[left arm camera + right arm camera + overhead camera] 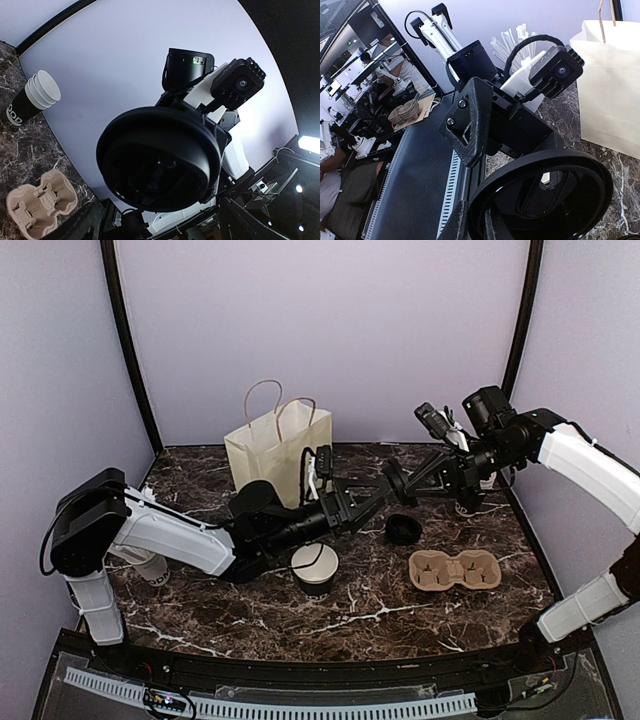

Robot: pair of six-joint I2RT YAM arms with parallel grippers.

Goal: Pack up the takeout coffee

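Observation:
A black lid (397, 483) hangs in mid-air between my two grippers above the table's middle. My right gripper (408, 480) is shut on its rim, with one fingertip (463, 220) outside the lid (540, 195). My left gripper (385, 492) faces the lid's outer top (160, 160). Its finger (470, 120) stands wide and stops short of the rim. A second black lid (403, 530) lies on the table. An open cup (315, 568) stands in front of the left arm. The tan two-hole tray (454, 570) (42, 202) sits to the right, with nothing in it.
A cream handled bag (278, 450) (610, 75) stands at the back, with a cup of wrapped sticks (512, 42) beside it. Stacked cups (32, 97) stand near the right arm (468, 502). Another cup (150, 566) stands by the left arm's base.

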